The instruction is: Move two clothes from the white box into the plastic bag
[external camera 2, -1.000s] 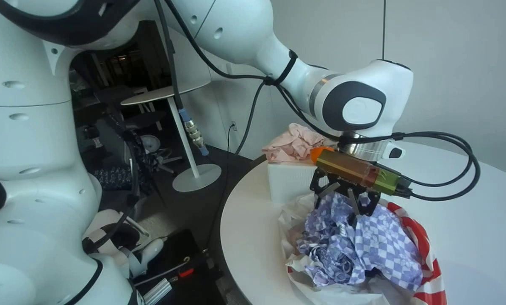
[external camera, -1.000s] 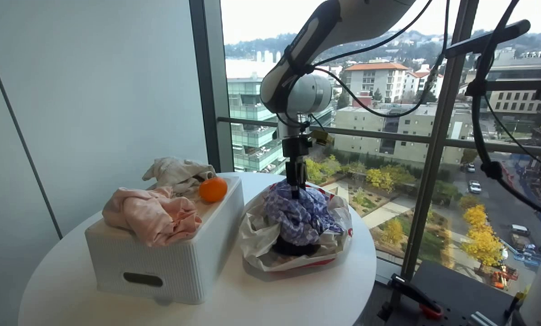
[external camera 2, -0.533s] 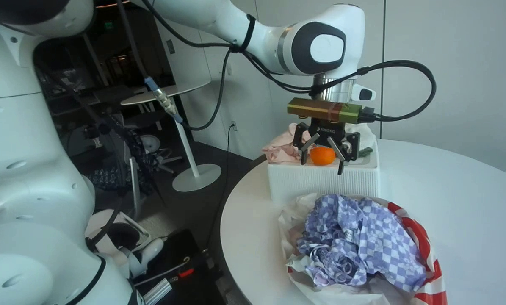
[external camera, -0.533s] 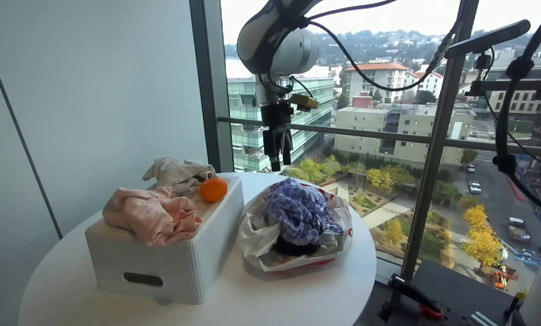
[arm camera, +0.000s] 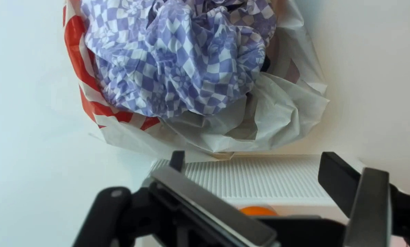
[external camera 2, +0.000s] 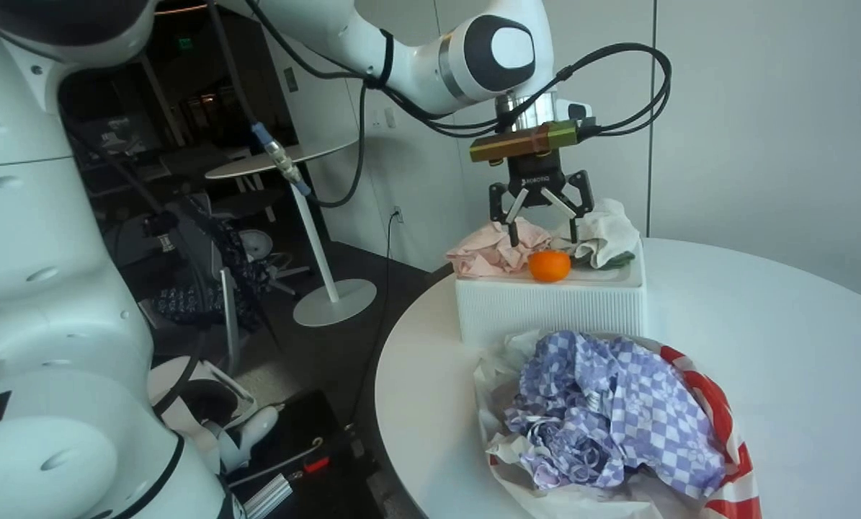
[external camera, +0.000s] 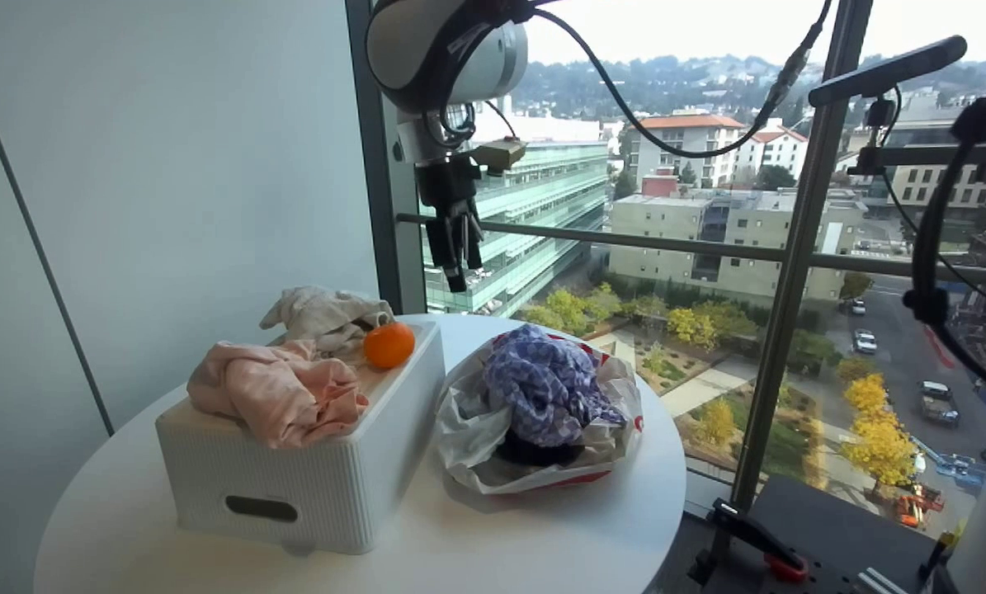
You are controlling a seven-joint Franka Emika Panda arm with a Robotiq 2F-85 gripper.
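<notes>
The blue-purple checked garment (external camera: 538,384) lies bunched in the mouth of the plastic bag (external camera: 464,421), with red marks on its rim. It also shows in the other views (external camera 2: 617,404) (arm camera: 177,61). A strip of the black garment (external camera: 538,450) shows beneath it; the rest is hidden. The white box (external camera: 319,487) stands beside the bag, and its ribbed wall shows in the wrist view (arm camera: 259,175). My gripper (external camera 2: 543,232) is open and empty, raised clear of the bag. It appears above or near the box's far end (external camera: 465,274). Its fingers are wide apart in the wrist view (arm camera: 256,169).
On top of the box lie a pink cloth (external camera: 274,392), a beige cloth (external camera: 323,318) and an orange round item (external camera: 389,345). Box and bag stand on a round white table (external camera: 459,544). A window with a metal frame (external camera: 625,244) is behind the table.
My gripper has let go of the checked garment, risen out of the bag and moved towards the box. The garment stays in the bag.
</notes>
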